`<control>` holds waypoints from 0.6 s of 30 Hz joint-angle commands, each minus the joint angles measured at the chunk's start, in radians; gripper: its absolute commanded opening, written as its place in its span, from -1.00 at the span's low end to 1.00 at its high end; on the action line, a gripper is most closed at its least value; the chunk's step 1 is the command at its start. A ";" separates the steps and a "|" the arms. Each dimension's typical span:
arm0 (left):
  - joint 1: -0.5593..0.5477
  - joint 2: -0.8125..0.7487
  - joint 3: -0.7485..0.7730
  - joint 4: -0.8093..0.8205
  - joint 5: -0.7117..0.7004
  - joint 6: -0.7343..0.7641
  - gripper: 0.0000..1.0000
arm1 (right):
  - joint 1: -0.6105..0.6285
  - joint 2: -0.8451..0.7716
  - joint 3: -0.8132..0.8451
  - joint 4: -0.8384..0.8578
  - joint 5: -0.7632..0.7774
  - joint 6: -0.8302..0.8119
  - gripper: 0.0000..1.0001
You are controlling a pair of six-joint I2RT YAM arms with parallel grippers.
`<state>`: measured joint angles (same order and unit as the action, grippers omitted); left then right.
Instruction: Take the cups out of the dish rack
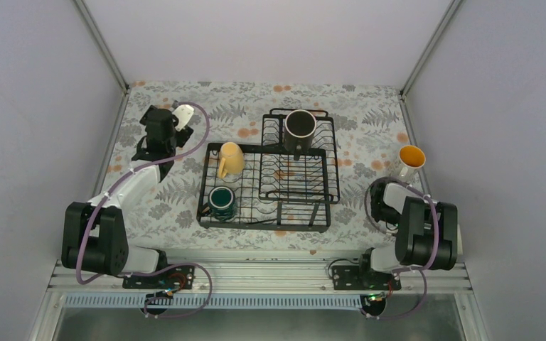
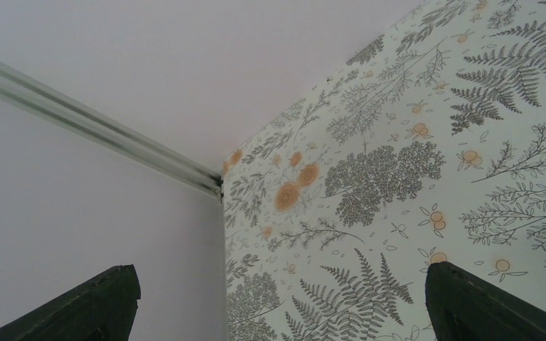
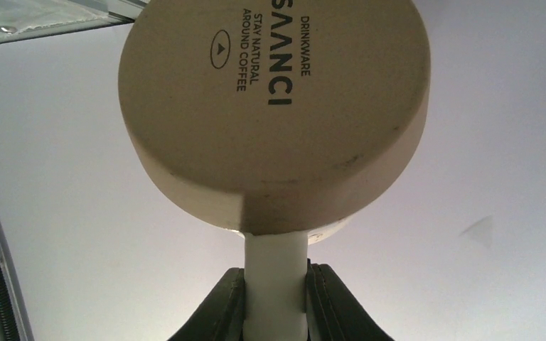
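Three cups sat in dish rack [image 1: 266,213], frame centre: black mug [image 1: 300,126] in upper basket, yellow mug [image 1: 229,160] and teal mug [image 1: 222,202] at its left.
Right fingers [image 3: 220,312] clamped white handle of tan-bottomed mug [image 3: 277,106], right of rack, apparently not yet on desk [image 1: 370,114].
Left fingers [image 2: 85,305] wide, empty, upper left.

Black wire dish rack [image 1: 302,177], and the tablecloth [image 1: 156,209] shows grey ferns with orange blooms on white; a pale yellow mug [image 1: 230,160], a teal-green mug [image 1: 222,202], a black mug [image 1: 301,126], and a white mug [image 1: 410,160], orange inside
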<state>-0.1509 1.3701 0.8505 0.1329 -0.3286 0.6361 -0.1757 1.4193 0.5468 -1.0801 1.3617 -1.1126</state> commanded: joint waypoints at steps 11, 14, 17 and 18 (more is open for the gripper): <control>0.015 0.014 -0.012 0.039 0.013 -0.004 1.00 | 0.167 0.093 0.051 -0.027 0.014 0.071 -0.92; 0.020 0.014 -0.009 0.035 0.014 -0.003 1.00 | 0.178 0.106 0.048 -0.017 0.004 0.067 -0.92; 0.020 0.014 -0.011 0.033 0.013 -0.003 1.00 | 0.187 0.131 0.057 -0.009 -0.023 0.068 -0.92; 0.020 0.012 -0.013 0.033 0.014 -0.002 1.00 | 0.189 0.143 0.064 -0.009 -0.037 0.075 -0.92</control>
<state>-0.1352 1.3811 0.8455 0.1417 -0.3241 0.6365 -0.0036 1.5280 0.5827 -1.0901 1.3067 -1.0626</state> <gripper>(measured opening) 0.998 0.171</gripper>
